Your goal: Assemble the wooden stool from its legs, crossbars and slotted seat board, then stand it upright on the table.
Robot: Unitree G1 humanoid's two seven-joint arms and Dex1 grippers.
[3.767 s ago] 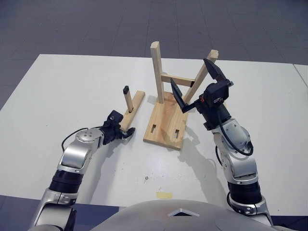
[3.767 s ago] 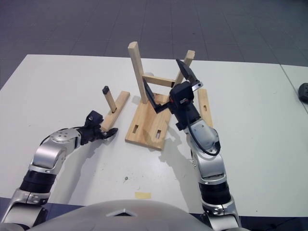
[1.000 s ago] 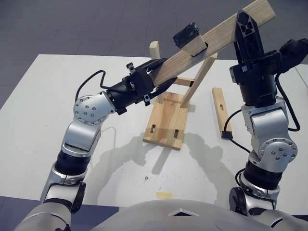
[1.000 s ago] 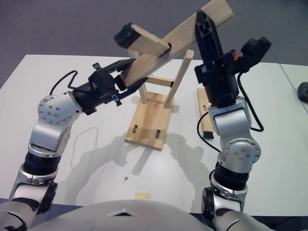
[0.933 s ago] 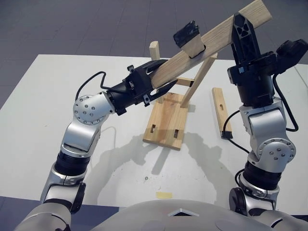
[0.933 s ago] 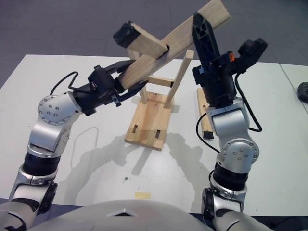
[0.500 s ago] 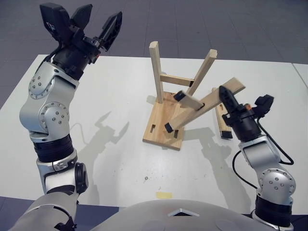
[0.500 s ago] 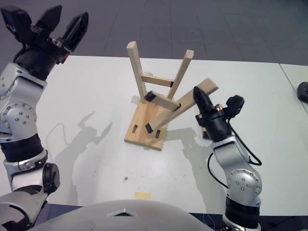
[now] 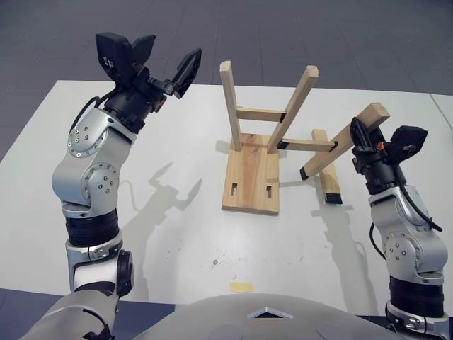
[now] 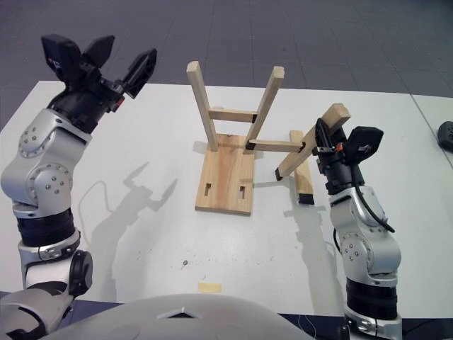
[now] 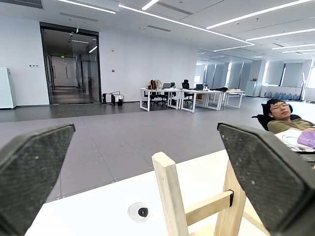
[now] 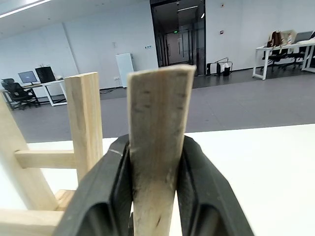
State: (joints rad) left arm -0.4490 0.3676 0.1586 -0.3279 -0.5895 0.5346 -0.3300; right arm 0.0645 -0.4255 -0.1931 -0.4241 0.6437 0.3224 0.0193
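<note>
The slotted seat board (image 9: 251, 180) lies flat on the white table (image 9: 156, 234). Two legs (image 9: 230, 106) (image 9: 294, 106) stand upright in it, joined by a crossbar (image 9: 258, 114). To its right my right gripper (image 9: 361, 139) is shut on a third leg (image 9: 340, 145), held slanted above the table. That leg's crossbar (image 9: 308, 144) reaches towards the nearer standing leg. In the right wrist view, the held leg (image 12: 157, 147) sits between the pads. A fourth leg (image 9: 327, 174) lies loose under it. My left gripper (image 9: 168, 62) is raised at the far left, open and holding nothing.
A yellow tape mark (image 9: 241, 287) sits near the table's front edge, with a small dark speck (image 9: 214, 263) beside it. A black object (image 10: 446, 134) lies on the neighbouring table at far right. Bare tabletop spreads left of the seat board.
My right gripper has carried the leg and crossbar off the seat board to the right and tilted it more upright. The open left gripper has shifted right and a little lower.
</note>
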